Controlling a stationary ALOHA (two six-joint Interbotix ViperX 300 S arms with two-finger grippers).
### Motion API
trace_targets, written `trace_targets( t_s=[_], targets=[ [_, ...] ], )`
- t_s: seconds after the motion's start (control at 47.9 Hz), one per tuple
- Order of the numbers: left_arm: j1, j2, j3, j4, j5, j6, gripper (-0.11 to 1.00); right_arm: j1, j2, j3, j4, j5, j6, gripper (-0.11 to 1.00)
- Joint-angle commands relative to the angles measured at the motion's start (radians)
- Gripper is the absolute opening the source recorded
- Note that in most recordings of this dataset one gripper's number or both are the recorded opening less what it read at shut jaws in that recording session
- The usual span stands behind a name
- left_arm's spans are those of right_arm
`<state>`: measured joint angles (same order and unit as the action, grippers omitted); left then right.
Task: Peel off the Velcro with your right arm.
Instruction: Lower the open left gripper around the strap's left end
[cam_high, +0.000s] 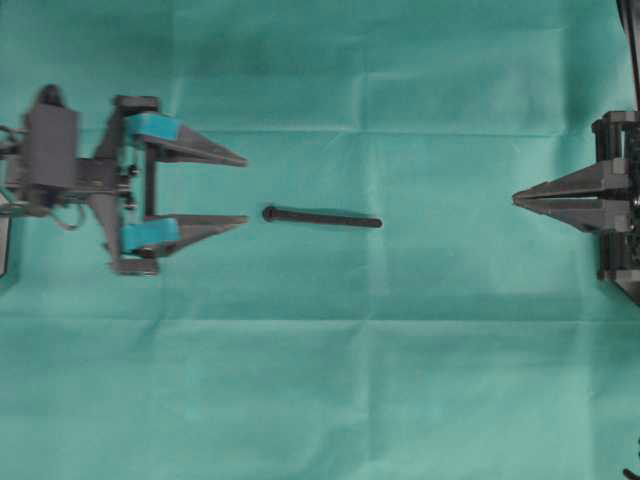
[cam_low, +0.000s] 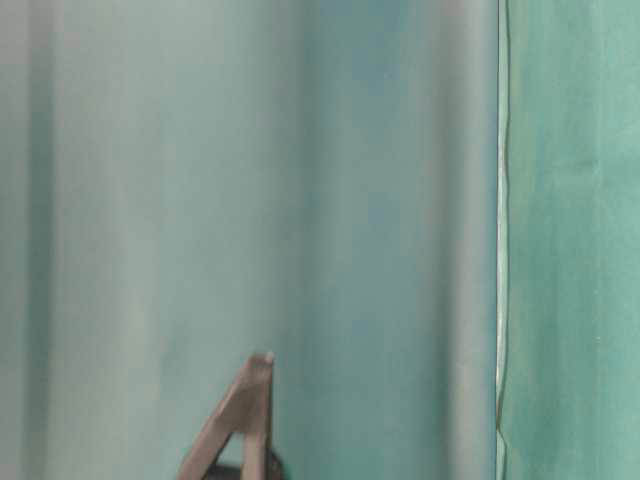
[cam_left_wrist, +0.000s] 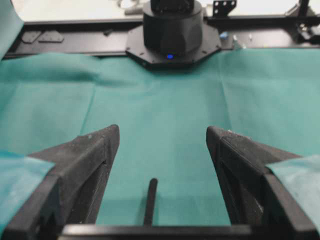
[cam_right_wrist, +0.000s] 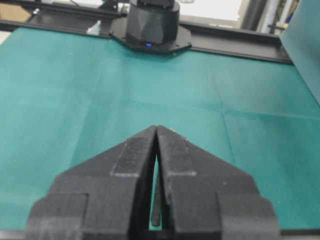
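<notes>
Velcro lies flat between two hands on the green-covered tabletop (cam_high: 400, 380).

At left, the left hand (cam_high: 246, 190), teal tape on its fingers, stands wide open, holding nothing. The Velcro (cam_high: 322, 217) lies well below its fingertips, rounded end toward them. Well apart at right, the right hand (cam_high: 517, 199) is closed and empty.

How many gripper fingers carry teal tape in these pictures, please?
2, both on the left gripper at the left of the overhead view: one taped finger nearer the top edge, the other nearer the bottom. The right gripper shows none; hidden faces can't be checked.
</notes>
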<state>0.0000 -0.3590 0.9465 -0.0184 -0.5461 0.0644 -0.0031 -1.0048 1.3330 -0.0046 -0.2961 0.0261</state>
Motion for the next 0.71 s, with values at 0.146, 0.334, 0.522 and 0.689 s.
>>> trace_targets(
  t_s=[0.146,0.334,0.522,0.689],
  targets=[
    [-0.002,0.103,-0.11,0.0,-0.003,0.0,0.76,0.002,0.002,-0.008,-0.008,-0.006,0.0,-0.07],
    [0.002,0.163,-0.164,-0.002,0.034,0.002,0.76,0.002,0.002,-0.008,-0.014,-0.008,0.0,-0.07],
    [0.014,0.195,-0.198,-0.002,0.095,0.0,0.76,0.002,0.0,-0.005,-0.014,-0.006,0.0,-0.07],
    [0.021,0.227,-0.224,-0.003,0.152,0.0,0.76,0.002,0.0,-0.002,-0.014,-0.008,0.0,-0.07]
  ],
)
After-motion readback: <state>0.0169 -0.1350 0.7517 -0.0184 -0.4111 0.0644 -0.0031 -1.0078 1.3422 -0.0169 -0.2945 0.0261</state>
